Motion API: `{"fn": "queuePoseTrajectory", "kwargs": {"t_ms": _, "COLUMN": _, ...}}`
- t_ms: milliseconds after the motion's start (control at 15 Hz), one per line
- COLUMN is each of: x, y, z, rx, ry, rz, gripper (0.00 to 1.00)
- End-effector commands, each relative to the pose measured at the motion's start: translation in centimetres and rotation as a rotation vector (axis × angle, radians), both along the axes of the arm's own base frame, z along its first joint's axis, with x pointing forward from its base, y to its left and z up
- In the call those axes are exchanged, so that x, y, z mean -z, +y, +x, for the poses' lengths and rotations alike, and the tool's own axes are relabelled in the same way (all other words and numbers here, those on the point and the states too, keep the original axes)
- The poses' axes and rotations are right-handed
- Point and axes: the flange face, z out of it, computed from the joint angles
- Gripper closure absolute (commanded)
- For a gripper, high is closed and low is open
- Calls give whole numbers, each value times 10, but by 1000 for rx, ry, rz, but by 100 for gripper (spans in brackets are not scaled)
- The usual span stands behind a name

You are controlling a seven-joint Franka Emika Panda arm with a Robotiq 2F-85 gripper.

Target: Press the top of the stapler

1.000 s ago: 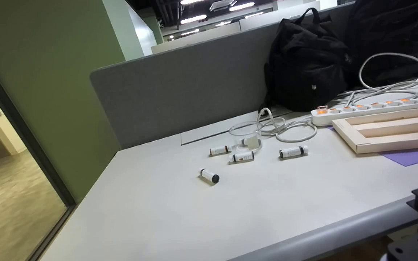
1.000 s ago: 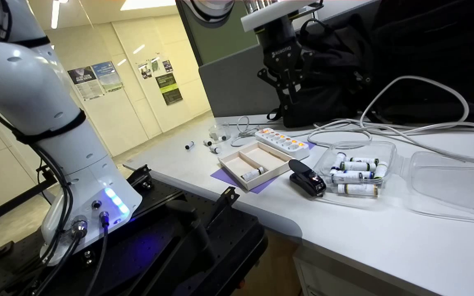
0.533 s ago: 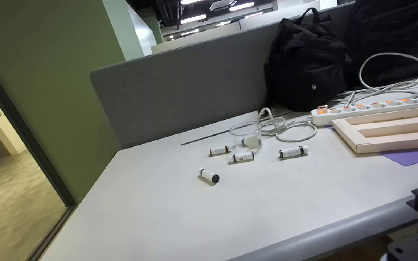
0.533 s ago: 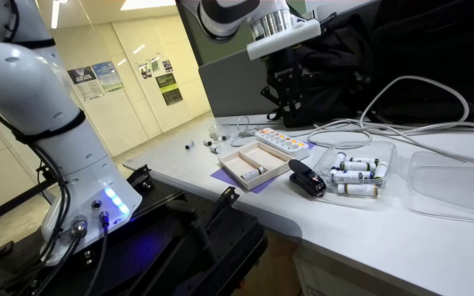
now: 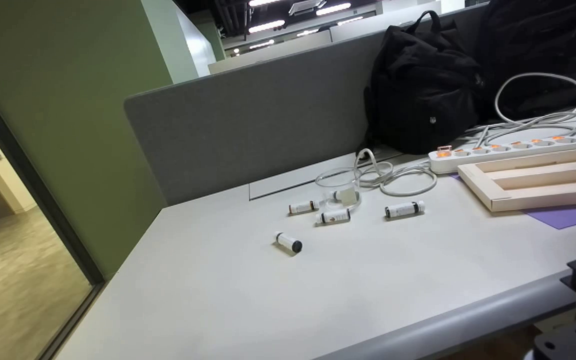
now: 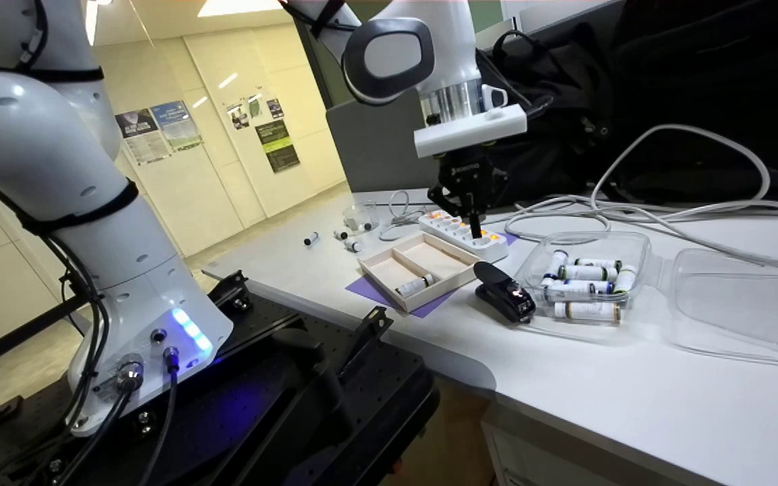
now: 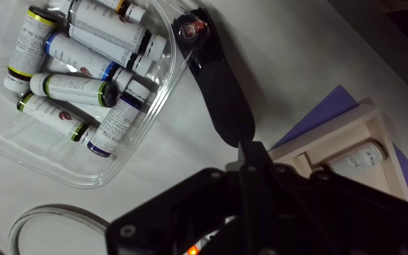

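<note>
The black stapler lies on the white desk in an exterior view, its rounded top lever raised toward the wooden tray. In the wrist view the stapler points down toward my fingertips, its lever's wide end just before them. My gripper is shut and empty, fingers together, pointing down. It appears over the power strip, behind and above the stapler, apart from it. In the wrist view the gripper's tips overlap the lever's end, but height there is hard to tell. The other exterior picture holds neither stapler nor gripper.
A clear plastic box with several small bottles stands against the stapler's far side. A wooden tray with one bottle lies on purple paper. A white power strip and loose cables lie behind. Black backpacks stand at the back.
My arm and gripper have come down from in front of the backpack to low over the power strip. The stapler and the other objects have not moved.
</note>
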Motion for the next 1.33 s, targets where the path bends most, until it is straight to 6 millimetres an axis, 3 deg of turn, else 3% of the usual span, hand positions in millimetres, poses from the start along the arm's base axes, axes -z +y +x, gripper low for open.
{"fn": "queuePoseTrajectory", "kwargs": {"t_ms": 0, "x": 19, "y": -3, "z": -1, "rx": -5, "ry": -29, "rz": 23, "gripper": 100}}
{"fn": "queuePoseTrajectory", "kwargs": {"t_ms": 800, "x": 66, "y": -6, "z": -8, "rx": -24, "ry": -41, "rz": 8, "gripper": 100}}
{"fn": "queuePoseTrajectory", "kwargs": {"t_ms": 1267, "x": 100, "y": -13, "z": -15, "rx": -1, "ry": 52, "rz": 52, "gripper": 100}}
